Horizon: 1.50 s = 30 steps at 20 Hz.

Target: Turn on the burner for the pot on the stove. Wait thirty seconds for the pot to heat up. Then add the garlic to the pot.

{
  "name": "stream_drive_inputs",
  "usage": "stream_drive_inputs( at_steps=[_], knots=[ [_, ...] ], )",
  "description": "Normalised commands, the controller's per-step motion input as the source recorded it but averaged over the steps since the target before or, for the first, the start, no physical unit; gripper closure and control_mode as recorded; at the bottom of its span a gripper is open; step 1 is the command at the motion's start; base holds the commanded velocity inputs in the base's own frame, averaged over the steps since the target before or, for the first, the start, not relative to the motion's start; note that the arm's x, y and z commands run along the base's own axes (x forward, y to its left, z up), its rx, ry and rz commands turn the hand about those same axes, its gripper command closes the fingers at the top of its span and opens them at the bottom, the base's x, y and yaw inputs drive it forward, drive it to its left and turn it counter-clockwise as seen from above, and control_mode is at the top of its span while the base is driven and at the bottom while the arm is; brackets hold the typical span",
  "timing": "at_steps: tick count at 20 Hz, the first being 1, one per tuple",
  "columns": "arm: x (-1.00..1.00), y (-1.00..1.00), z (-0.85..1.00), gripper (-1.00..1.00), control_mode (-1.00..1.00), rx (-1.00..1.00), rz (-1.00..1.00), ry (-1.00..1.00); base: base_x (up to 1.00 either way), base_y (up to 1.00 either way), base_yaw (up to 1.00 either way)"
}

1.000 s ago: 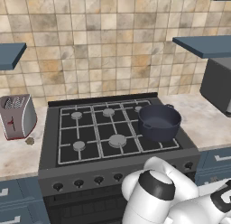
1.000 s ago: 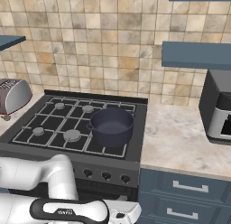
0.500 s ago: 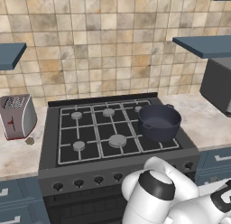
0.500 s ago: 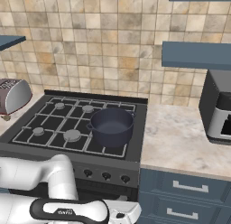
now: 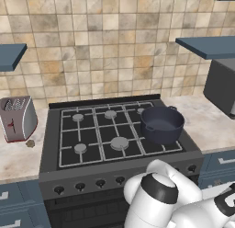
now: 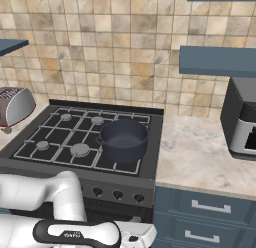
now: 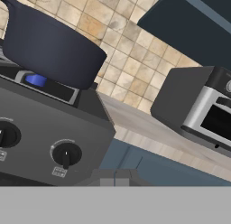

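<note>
The dark navy pot [image 5: 161, 125] [image 6: 123, 140] stands on the front right burner of the stove [image 5: 94, 130] [image 6: 55, 142]. In the hand view a small blue flame [image 7: 36, 79] glows under the pot [image 7: 49, 42]. The garlic [image 5: 30, 143] is a tiny tan lump on the left counter, just in front of the toaster. My gripper [image 7: 114, 178] is low in front of the stove's front panel, a short way back from the rightmost knob [image 7: 66, 154]. Its fingertips are together, shut on nothing.
A silver toaster [image 5: 17, 118] [image 6: 15, 106] sits left of the stove. A grey toaster oven [image 6: 242, 119] [image 7: 198, 105] stands on the right counter [image 6: 200, 157]. Blue shelves [image 6: 217, 59] hang on the tiled wall. Blue drawers [image 6: 205, 207] lie under the counter.
</note>
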Motion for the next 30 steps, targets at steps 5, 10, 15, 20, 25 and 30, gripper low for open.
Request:
stream_drive_inputs(
  at_steps=[5,10,15,20,25,30],
  knots=[
    [0.0,0.0,0.0,1.0,-1.0,0.0,0.0,0.0,0.0,0.0,0.0],
    [0.0,0.0,0.0,1.0,-1.0,0.0,0.0,0.0,0.0,0.0,0.0],
    [0.0,0.0,0.0,1.0,-1.0,0.0,0.0,0.0,0.0,0.0,0.0],
    [0.0,0.0,0.0,1.0,-1.0,0.0,0.0,0.0,0.0,0.0,0.0],
    [0.0,0.0,0.0,1.0,-1.0,0.0,0.0,0.0,0.0,0.0,0.0],
    [0.0,0.0,0.0,1.0,-1.0,0.0,0.0,0.0,0.0,0.0,0.0]
  ],
)
